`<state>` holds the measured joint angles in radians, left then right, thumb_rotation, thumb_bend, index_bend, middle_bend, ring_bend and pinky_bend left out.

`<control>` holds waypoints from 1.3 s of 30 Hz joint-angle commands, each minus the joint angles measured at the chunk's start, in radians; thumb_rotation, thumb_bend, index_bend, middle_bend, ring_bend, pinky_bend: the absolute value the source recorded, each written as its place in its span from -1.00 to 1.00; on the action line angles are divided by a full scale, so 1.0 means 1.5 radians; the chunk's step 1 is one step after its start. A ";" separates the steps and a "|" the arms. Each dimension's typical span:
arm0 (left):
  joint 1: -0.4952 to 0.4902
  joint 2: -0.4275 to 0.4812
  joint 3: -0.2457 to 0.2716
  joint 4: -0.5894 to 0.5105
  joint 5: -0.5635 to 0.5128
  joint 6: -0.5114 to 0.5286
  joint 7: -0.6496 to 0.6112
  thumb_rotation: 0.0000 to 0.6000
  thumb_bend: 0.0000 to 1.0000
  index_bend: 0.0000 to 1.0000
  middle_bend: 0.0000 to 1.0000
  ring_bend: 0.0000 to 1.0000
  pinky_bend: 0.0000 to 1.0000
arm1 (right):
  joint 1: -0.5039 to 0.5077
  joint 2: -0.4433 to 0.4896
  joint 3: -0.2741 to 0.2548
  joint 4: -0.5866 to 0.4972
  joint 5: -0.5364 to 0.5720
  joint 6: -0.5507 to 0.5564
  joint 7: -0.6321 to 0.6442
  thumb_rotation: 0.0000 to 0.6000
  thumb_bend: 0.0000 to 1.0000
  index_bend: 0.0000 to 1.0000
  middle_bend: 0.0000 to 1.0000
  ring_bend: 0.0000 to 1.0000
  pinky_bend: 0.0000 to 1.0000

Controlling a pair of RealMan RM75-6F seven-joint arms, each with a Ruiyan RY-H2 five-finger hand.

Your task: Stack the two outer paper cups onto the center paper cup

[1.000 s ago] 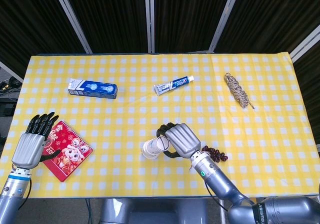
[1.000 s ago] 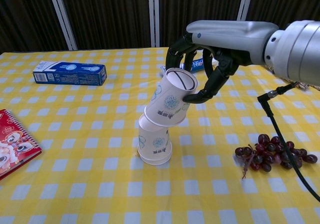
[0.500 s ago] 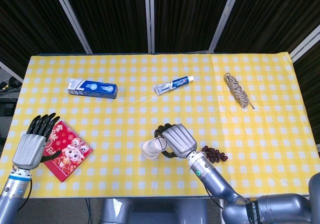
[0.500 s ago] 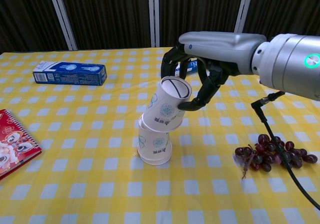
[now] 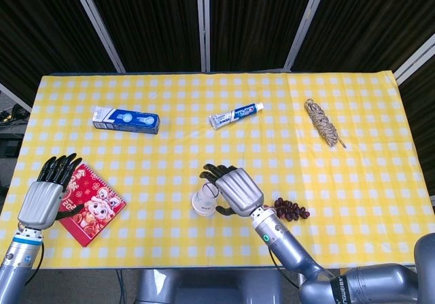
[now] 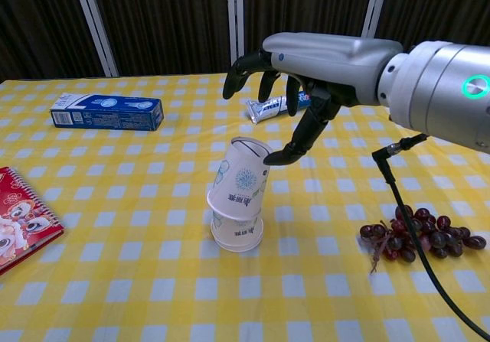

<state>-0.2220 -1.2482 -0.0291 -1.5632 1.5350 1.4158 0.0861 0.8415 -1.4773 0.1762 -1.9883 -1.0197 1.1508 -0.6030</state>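
The top cup (image 6: 241,177) sits upside down on the stack (image 6: 236,231) near the table's front centre, tilted, its base leaning toward the right hand (image 6: 287,89). That hand hovers just above and right of it, fingers spread and holding nothing; one fingertip (image 6: 273,159) is at the cup's upper edge. The left hand (image 5: 44,195), also empty with fingers apart, rests far off by the red booklet (image 5: 92,205), so the right is nearer.

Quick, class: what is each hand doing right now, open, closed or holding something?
Left hand: open, holding nothing, fingers over the red booklet.
Right hand: open, fingers spread above the stacked paper cups; one fingertip at the top cup's rim.
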 commanded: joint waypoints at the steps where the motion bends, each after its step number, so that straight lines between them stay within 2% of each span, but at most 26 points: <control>1: 0.001 0.000 0.001 -0.001 0.002 0.001 0.001 1.00 -0.75 -1.00 -1.00 -1.00 -1.00 | -0.005 0.007 -0.006 0.000 -0.002 0.006 -0.008 1.00 -0.85 -0.48 -0.67 -0.49 -0.19; 9: 0.002 -0.002 0.000 0.000 0.002 0.003 0.002 1.00 -0.75 -1.00 -1.00 -1.00 -1.00 | -0.023 0.016 -0.009 0.012 -0.016 0.033 -0.007 1.00 -0.85 -0.47 -0.66 -0.49 -0.22; 14: 0.003 -0.004 0.001 -0.001 0.005 0.005 0.005 1.00 -0.75 -1.00 -1.00 -1.00 -1.00 | -0.032 0.002 -0.006 0.050 -0.018 0.066 -0.035 1.00 -0.85 -0.47 -0.70 -0.52 -0.33; 21: 0.003 -0.006 0.000 0.001 0.003 0.002 0.009 1.00 -0.75 -1.00 -1.00 -1.00 -1.00 | -0.041 -0.014 -0.010 0.074 -0.024 0.074 -0.046 1.00 -0.85 -0.47 -0.70 -0.52 -0.34; 26: 0.002 -0.007 -0.001 0.007 -0.004 -0.004 0.006 1.00 -0.75 -1.00 -1.00 -1.00 -1.00 | -0.070 0.004 -0.022 0.084 -0.050 0.097 -0.018 1.00 -0.85 -0.47 -0.71 -0.54 -0.37; 28: 0.002 -0.008 -0.002 0.010 -0.007 -0.006 0.006 1.00 -0.75 -1.00 -1.00 -1.00 -1.00 | -0.093 0.020 -0.033 0.096 -0.069 0.114 0.007 1.00 -0.85 -0.48 -0.74 -0.59 -0.42; 30: 0.004 -0.010 -0.002 0.015 -0.009 -0.005 0.004 1.00 -0.75 -1.00 -1.00 -1.00 -1.00 | -0.136 0.050 -0.056 0.117 -0.095 0.139 0.069 1.00 -0.86 -0.53 -0.84 -0.74 -0.54; 33: 0.006 -0.015 -0.001 0.024 -0.009 -0.004 0.001 1.00 -0.75 -1.00 -1.00 -1.00 -1.00 | -0.175 0.075 -0.080 0.146 -0.122 0.151 0.144 1.00 -0.86 -0.72 -0.99 -0.97 -0.79; 36: 0.011 -0.021 0.003 0.040 -0.016 -0.005 -0.001 1.00 -0.76 -1.00 -1.00 -1.00 -1.00 | -0.234 0.109 -0.118 0.196 -0.153 0.165 0.259 1.00 -0.86 -0.93 -1.00 -1.00 -0.98; 39: 0.016 -0.026 0.005 0.049 -0.020 -0.005 -0.001 1.00 -0.76 -1.00 -1.00 -1.00 -1.00 | -0.278 0.120 -0.145 0.254 -0.189 0.190 0.339 1.00 -0.86 -1.00 -1.00 -1.00 -1.00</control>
<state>-0.2010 -1.2843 -0.0229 -1.4917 1.5066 1.4077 0.0848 0.5259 -1.3480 0.0266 -1.7151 -1.2283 1.3855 -0.2437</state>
